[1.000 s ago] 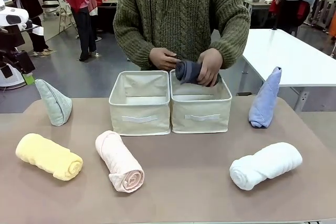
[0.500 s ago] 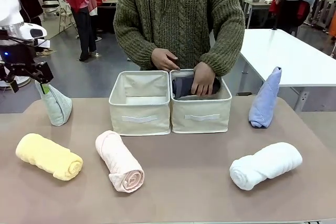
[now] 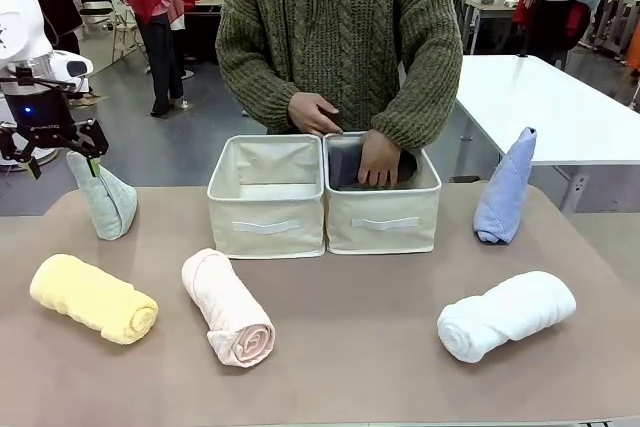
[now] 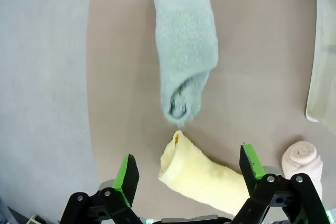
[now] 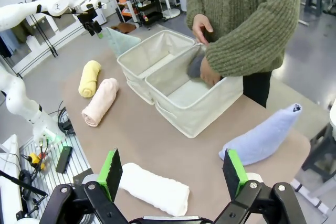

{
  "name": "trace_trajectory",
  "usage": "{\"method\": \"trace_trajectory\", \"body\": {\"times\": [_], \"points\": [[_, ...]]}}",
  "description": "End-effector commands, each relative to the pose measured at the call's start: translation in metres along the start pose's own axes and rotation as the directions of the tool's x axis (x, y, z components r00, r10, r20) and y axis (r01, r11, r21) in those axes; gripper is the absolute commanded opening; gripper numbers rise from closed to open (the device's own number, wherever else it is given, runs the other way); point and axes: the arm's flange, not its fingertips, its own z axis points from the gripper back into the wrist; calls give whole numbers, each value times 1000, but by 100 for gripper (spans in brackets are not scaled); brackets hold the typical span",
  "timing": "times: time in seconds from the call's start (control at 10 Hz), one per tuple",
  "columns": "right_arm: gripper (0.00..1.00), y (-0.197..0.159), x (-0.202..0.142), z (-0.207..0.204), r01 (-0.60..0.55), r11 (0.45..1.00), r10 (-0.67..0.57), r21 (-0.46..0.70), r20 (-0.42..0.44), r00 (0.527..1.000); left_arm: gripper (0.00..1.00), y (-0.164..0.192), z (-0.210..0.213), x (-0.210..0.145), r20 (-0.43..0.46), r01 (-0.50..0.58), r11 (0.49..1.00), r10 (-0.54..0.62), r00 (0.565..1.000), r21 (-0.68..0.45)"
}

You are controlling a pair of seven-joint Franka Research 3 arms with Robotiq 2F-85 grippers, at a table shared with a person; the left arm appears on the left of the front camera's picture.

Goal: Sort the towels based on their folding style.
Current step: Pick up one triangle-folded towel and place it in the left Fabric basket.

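**Towel sorting: both tools spread apart and empty.**
The left tool [image 3: 60, 153] hangs just over the tip of the folded teal towel [image 3: 106, 199] at the table's [image 3: 350, 367] far left. The right tool [image 5: 172, 165] holds nothing. The yellow roll [image 3: 92, 298] and pink roll [image 3: 229, 308] lie near left, the white roll [image 3: 506, 315] near right, and the folded blue towel [image 3: 505, 188] far right. A person's hand [image 3: 380, 158] presses the dark grey towel [image 3: 345, 161] into the right bin [image 3: 385, 219].
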Motion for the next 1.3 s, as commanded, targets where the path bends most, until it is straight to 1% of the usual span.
{"method": "trace_trajectory", "body": {"times": [0.0,0.1,0.2,0.4,0.5,0.6,0.7,0.8,1.0,1.1,1.2], "points": [[100,0,0,-1,-2,1000,2,9,14,1000,100,3,-8,19,32,-11,1000,10,999,20],[100,0,0,-1,-2,1000,2,9,14,1000,100,4,-13,30,45,1,1000,-1,999,11],[100,0,0,-1,-2,1000,2,9,14,1000,100,4,-15,38,35,-8,1000,8,999,5],[100,0,0,-1,-2,1000,2,9,14,1000,100,4,-14,42,37,-10,1000,10,999,-1],[100,0,0,-1,-2,1000,2,9,14,1000,66,3,-12,43,48,-4,1000,4,999,3],[100,0,0,-1,-2,1000,2,9,14,1000,46,4,-11,41,48,-2,1000,2,999,5],[100,0,0,-1,-2,1000,2,9,14,1000,12,4,-10,42,51,0,1000,0,999,7],[100,0,0,-1,-2,1000,2,9,14,1000,0,5,-10,41,46,-1,1000,1,999,4],[100,0,0,-1,-2,1000,2,9,14,1000,0,4,-12,40,38,-3,1000,2,999,6],[100,0,0,-1,-2,1000,2,9,14,1000,11,5,-12,40,37,0,1000,0,999,6],[100,0,0,-1,-2,1000,2,9,14,1000,2,4,-13,41,36,5,1000,-5,999,9]]}}
